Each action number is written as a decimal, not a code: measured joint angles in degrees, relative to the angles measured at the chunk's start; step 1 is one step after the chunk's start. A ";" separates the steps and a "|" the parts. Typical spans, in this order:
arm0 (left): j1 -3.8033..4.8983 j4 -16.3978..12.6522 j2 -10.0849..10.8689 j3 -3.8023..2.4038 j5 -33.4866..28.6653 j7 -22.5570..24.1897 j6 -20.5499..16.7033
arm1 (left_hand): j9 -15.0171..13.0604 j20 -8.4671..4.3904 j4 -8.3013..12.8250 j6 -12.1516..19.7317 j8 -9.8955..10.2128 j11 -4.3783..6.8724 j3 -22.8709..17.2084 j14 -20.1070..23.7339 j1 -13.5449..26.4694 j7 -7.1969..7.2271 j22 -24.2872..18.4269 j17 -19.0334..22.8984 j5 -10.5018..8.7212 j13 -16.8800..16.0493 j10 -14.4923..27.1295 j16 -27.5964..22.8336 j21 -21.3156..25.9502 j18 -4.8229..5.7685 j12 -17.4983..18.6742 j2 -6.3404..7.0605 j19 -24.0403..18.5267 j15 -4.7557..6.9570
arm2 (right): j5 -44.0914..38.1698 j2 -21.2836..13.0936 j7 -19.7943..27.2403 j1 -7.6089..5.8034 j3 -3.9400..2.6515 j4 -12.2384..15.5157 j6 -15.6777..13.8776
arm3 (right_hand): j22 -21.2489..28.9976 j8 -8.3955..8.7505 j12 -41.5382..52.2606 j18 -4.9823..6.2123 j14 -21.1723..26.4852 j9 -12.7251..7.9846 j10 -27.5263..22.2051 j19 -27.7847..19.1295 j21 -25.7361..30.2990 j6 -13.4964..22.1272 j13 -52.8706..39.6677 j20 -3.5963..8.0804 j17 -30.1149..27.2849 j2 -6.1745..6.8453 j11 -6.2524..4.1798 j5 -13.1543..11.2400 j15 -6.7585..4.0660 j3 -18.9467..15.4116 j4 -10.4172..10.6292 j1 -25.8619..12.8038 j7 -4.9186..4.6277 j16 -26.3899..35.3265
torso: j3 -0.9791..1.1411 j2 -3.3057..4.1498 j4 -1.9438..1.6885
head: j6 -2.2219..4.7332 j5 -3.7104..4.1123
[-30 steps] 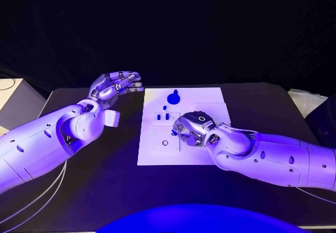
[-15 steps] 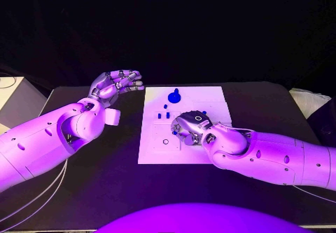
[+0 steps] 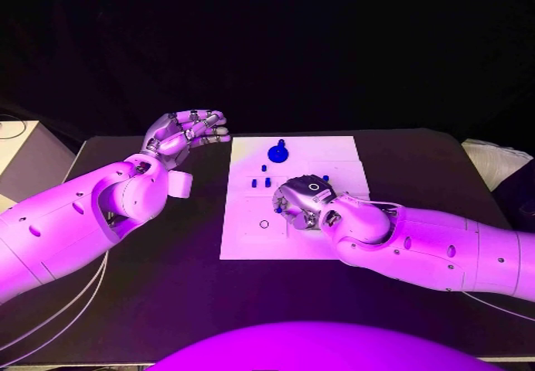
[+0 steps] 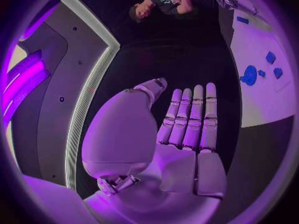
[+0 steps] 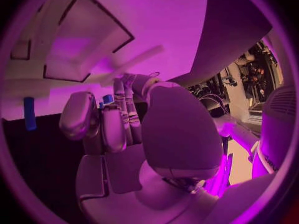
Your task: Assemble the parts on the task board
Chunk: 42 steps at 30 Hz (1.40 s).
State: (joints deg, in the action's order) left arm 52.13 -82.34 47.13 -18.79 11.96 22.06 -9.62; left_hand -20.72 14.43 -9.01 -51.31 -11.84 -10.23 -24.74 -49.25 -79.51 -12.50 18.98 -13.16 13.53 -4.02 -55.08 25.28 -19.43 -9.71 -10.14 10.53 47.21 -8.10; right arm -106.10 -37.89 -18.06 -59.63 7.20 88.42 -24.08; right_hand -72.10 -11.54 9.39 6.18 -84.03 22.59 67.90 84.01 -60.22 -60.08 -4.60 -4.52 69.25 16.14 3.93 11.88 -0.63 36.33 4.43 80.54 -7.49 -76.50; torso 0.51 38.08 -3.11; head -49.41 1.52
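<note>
The right hand (image 3: pixel 303 202) hung low over the middle of the task board (image 3: pixel 292 241), fingers curled down among the small blue parts (image 3: pixel 260 184), presumably to seat one; whether it gripped anything I cannot tell, while the left hand (image 3: pixel 184 133) idled empty beside the board, fingers loosely apart

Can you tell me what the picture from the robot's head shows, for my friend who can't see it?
The robot's right hand is down on the white task board in the middle of a black table, fingers bent over it. Small blue parts sit on the board's far end. The left hand is raised beside the board, fingers curled, holding nothing.
</note>
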 measured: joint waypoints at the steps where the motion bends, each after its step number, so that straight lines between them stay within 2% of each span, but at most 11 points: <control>1: 0.00 0.00 0.00 0.00 0.00 -0.01 0.00 | 0.00 0.00 0.00 0.00 0.00 0.00 0.00 0.00 0.00 0.00 0.00 0.00 0.00 0.00 0.00 0.00 0.00 0.00 0.00 0.00 0.00 0.00 | -0.08 0.11 -0.03 -0.02 0.00 -0.08 0.06 | -0.04 0.00 0.00 0.00 0.00 0.03 0.07 0.00 0.00 -0.09 0.00 0.00 0.00 0.00 0.07 0.00 0.00 0.07 -0.07 0.00 -0.09 0.00 | 0.02 0.00 -0.01 | -0.05 0.00; 5: 0.00 0.00 0.00 0.00 0.00 -0.06 0.00 | 0.00 0.00 0.00 0.00 0.00 0.00 0.00 0.00 0.00 0.00 0.00 0.00 0.00 0.00 0.00 0.00 0.00 0.00 0.00 0.00 0.00 0.00 | -0.37 0.54 -0.18 -0.07 0.04 -0.43 0.20 | -0.15 -0.21 0.03 0.00 0.00 0.18 0.18 0.00 0.00 -0.28 -0.13 0.00 0.04 -0.02 0.18 -0.67 0.00 0.07 -0.07 -0.02 0.09 0.00 | 0.06 0.00 -0.04 | -0.14 0.00; 6: 0.00 0.00 0.00 0.00 0.00 -0.07 0.01 | 0.00 0.00 0.00 0.00 0.00 0.00 0.00 0.00 0.00 0.00 0.00 0.00 0.00 0.00 0.00 0.00 0.00 0.00 0.00 0.00 0.00 0.00 | -0.42 0.60 -0.22 -0.08 0.05 -0.45 0.20 | -0.26 -0.50 0.03 0.00 0.00 0.30 0.50 0.00 -0.09 -0.47 -0.14 0.00 0.07 -0.21 -0.13 -0.91 0.00 0.07 -0.07 -0.22 0.23 -0.23 | 0.07 0.00 -0.07 | -0.16 0.04; 12: 0.00 0.02 0.00 0.00 0.00 -0.13 0.01 | 0.00 0.00 0.00 0.00 0.00 0.00 0.00 0.00 0.00 0.00 0.01 0.01 0.00 0.01 0.00 0.00 0.00 0.00 0.00 0.00 0.00 0.00 | -0.68 0.82 -0.43 -0.08 0.11 -0.67 -0.07 | -1.41 -1.58 -0.12 0.00 0.11 0.82 2.35 -0.01 -2.03 -2.03 -0.67 0.06 0.09 -2.17 -0.75 -0.93 -0.55 0.07 -0.07 -1.24 0.75 -0.23 | 0.05 0.00 -0.03 | -0.19 0.08; 14: 0.00 0.02 -0.01 0.00 0.00 -0.15 0.01 | 0.00 0.00 0.00 0.00 0.00 0.00 0.00 0.00 -0.22 0.00 -0.02 -0.01 0.00 0.01 0.00 0.00 0.21 0.00 0.00 -0.22 0.00 0.00 | -0.69 0.83 -0.51 -0.04 0.14 -0.68 -0.33 | -2.00 -2.11 0.08 -0.81 -0.01 1.17 2.86 0.00 -2.91 -2.41 -0.94 0.44 0.08 -3.10 -1.09 -0.96 -0.83 0.06 -0.08 -1.41 0.96 -0.23 | 0.04 0.00 -0.01 | -0.20 0.07; 17: 0.00 0.03 -0.02 0.00 0.00 -0.17 0.01 | 0.00 0.00 0.00 0.00 0.00 0.00 0.00 0.00 -0.32 0.00 -0.09 -0.09 0.00 0.01 0.00 0.00 0.27 0.00 0.00 -0.32 0.00 0.00 | -0.69 0.81 -0.77 0.04 0.20 -0.67 -0.83 | -2.42 -2.66 -0.14 -0.92 -0.01 1.90 3.45 0.01 -3.14 -2.43 -1.24 0.44 0.08 -4.06 -1.25 -2.26 -0.82 0.96 -0.15 -1.67 1.00 -0.23 | 0.04 -0.01 -0.01 | -0.22 0.03; 22: 0.00 0.04 -0.02 0.00 0.00 -0.20 0.01 | 0.00 0.00 0.00 0.00 0.00 0.00 0.00 0.00 -0.32 0.00 -0.09 -0.08 0.00 0.01 0.00 0.00 0.27 0.00 0.00 -0.32 0.00 0.00 | -0.51 0.67 -1.10 0.16 0.27 -0.46 -1.40 | -2.65 -3.04 -0.44 -0.92 -0.01 2.03 3.45 0.01 -3.37 -2.40 -1.62 0.44 0.08 -4.43 -1.26 -1.54 -0.82 2.33 -0.52 -1.84 1.01 -0.22 | 0.03 -0.02 -0.03 | -0.26 -0.01; 24: 0.00 0.04 -0.02 0.00 0.00 -0.22 0.01 | -0.01 0.00 0.00 0.00 0.00 0.00 0.00 0.00 -0.32 0.00 -0.09 -0.08 0.00 0.01 0.00 0.00 0.27 0.01 0.00 -0.32 0.00 0.00 | -0.38 0.59 -1.21 0.21 0.30 -0.36 -1.60 | -2.75 -3.34 -0.58 -0.92 -0.01 2.80 3.65 0.01 -3.52 -1.98 -1.64 0.44 -0.04 -4.79 -1.05 -1.14 -0.82 2.89 -0.74 -2.06 1.00 -0.22 | 0.01 -0.02 -0.03 | -0.26 -0.04; 34: 0.00 0.05 0.02 0.00 0.00 -0.33 0.02 | -0.01 0.00 0.00 0.00 0.00 0.00 0.00 0.00 -0.32 0.00 -0.09 -0.08 0.00 -0.04 0.00 0.00 0.25 0.00 0.00 -0.32 0.00 0.00 | 2.79 -0.85 -1.29 0.37 0.34 0.75 -3.36 | -2.83 -3.34 -1.25 -0.92 -0.01 3.20 3.65 0.00 -4.00 -1.64 -1.70 0.43 -0.16 -5.40 -1.05 -1.10 -0.82 4.57 -1.28 -2.21 0.87 -0.22 | 0.00 -0.03 -0.01 | -0.27 -0.19; 39: 0.00 0.05 0.07 0.00 0.00 -0.40 0.02 | 0.00 0.00 0.00 0.00 0.00 0.00 0.00 0.00 -0.32 0.00 -0.10 -0.09 0.00 -0.04 0.00 0.00 0.24 0.01 0.00 -0.32 0.00 0.00 | 7.68 -2.21 -0.90 0.22 -0.08 2.02 -4.17 | -2.83 -3.34 -1.48 -0.92 -0.01 3.53 3.83 0.00 -4.24 -1.63 -1.70 0.43 -0.10 -5.61 -0.87 -1.80 -0.82 5.11 -1.51 -2.42 0.88 -0.46 | 0.00 -0.04 -0.01 | -0.35 -0.33; 42: 0.00 0.05 0.10 0.00 0.00 -0.43 0.02 | 0.04 0.00 0.00 0.00 0.00 0.00 0.00 0.00 -0.32 0.00 -0.18 -0.14 0.00 -0.04 0.00 0.00 0.24 0.00 0.00 -0.32 0.00 0.00 | 11.88 -2.94 -0.58 -0.49 -0.38 2.75 -4.30 | -2.83 -3.33 -1.54 -0.92 -0.01 3.58 3.85 0.00 -4.24 -1.63 -1.69 0.43 -0.08 -5.62 -0.85 -1.82 -0.82 5.12 -1.50 -2.42 0.88 -0.45 | -0.03 -0.05 0.00 | -0.38 -0.45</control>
State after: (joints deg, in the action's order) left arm 52.13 -82.29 47.23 -18.79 11.96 21.63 -9.60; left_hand -20.67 14.43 -9.01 -51.31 -11.84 -10.23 -24.74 -49.25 -79.83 -12.50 18.80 -13.30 13.53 -4.06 -55.08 25.28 -19.18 -9.71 -10.14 10.21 47.21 -8.10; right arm -94.23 -40.83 -18.64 -60.11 6.82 91.17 -28.38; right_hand -74.93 -14.87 7.85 5.26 -84.04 26.17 71.75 84.01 -64.46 -61.71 -6.29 -4.09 69.17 10.53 3.08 10.05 -1.45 41.46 2.93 78.12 -6.61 -76.95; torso 0.48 38.02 -3.11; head -49.79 1.07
